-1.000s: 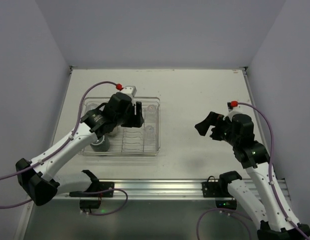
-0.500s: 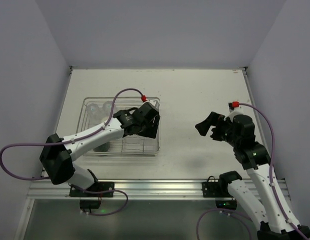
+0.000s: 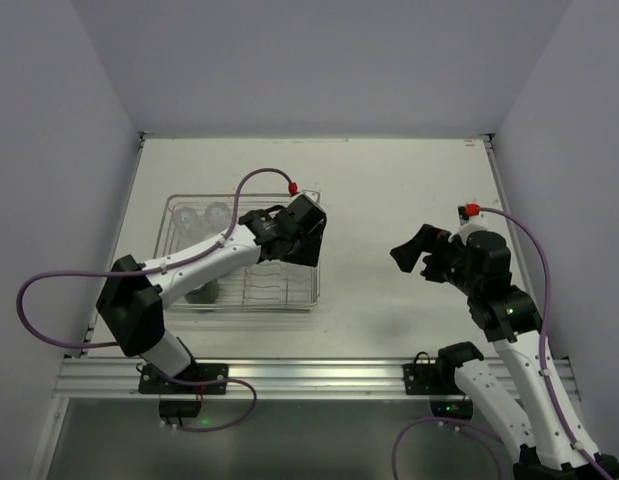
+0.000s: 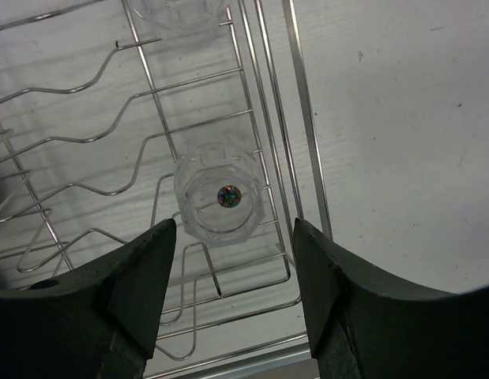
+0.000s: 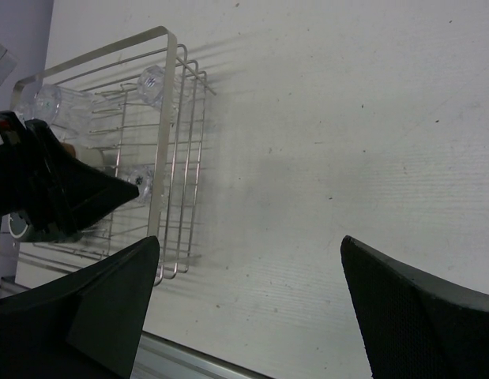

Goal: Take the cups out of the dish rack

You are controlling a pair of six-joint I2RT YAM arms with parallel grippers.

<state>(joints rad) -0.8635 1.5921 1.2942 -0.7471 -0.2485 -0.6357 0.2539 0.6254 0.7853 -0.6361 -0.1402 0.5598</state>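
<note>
While hovering over the right end of the dish rack: left gripper with jaws apart, clamped on nothing. Directly below it in the wrist view, a clear tumbler, standing on end on the rack wires near the near right corner, close to the right side wall. Mouth up or down: cannot tell. Centred between the two fingers, just ahead of the tips, touched on neither side. Long axis vertical, in line with the approach, so probably a straight drop and a squeeze across the glass. Gap looks only a little wider than the tumbler.

Second clear tumbler farther along the same side, cut off at the frame edge. Dark mug at the near left of the rack, more clear cups at the far left corner.

Right gripper well apart from the rack, over bare table to the right, jaws wide, empty. Nearer arm by far: left. Likely risk: a finger catching the side wire beside the tumbler.
</note>
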